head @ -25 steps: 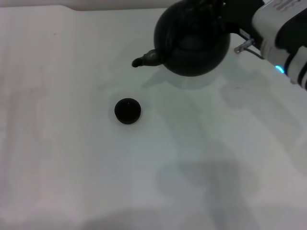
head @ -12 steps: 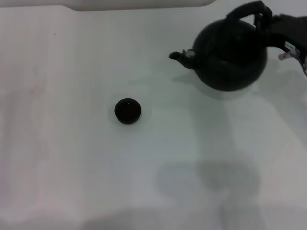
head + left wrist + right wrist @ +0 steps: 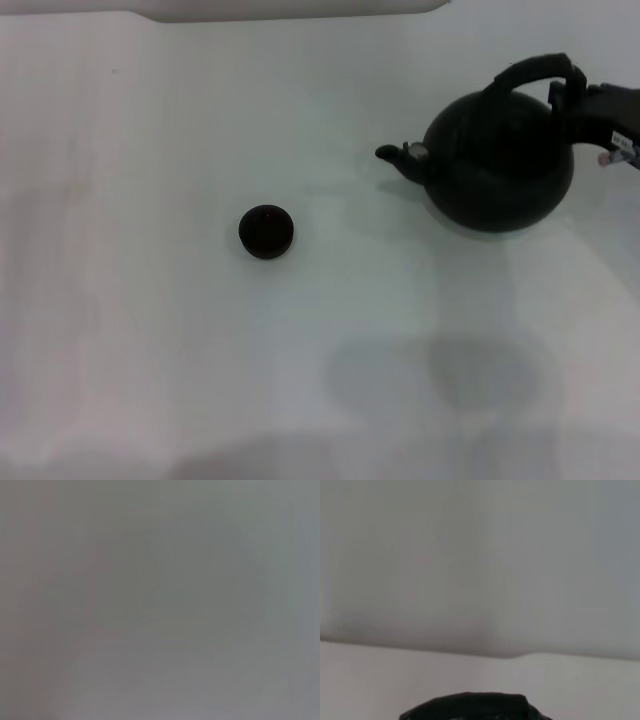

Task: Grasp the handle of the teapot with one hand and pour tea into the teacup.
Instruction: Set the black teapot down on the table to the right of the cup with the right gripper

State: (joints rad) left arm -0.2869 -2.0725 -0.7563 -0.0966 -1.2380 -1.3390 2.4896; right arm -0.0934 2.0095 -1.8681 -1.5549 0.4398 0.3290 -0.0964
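The matte-black teapot [image 3: 500,175] stands upright at the right of the white table [image 3: 150,330], its short spout [image 3: 398,156] pointing left toward the teacup. The teacup [image 3: 266,231], small, round and dark, sits alone near the table's middle, well apart from the spout. My right gripper [image 3: 572,100] reaches in from the right edge and is shut on the right end of the arched handle [image 3: 530,68]. In the right wrist view only a black curved piece of the handle [image 3: 470,705] shows at the edge. My left gripper is out of view.
The table's far edge meets a pale strip [image 3: 290,8] at the back. Soft shadows [image 3: 440,370] lie on the tabletop in front of the teapot. The left wrist view shows only plain grey.
The teapot has travelled right and toward me with my right gripper, away from the teacup, and come lower. The teacup has stayed in place.
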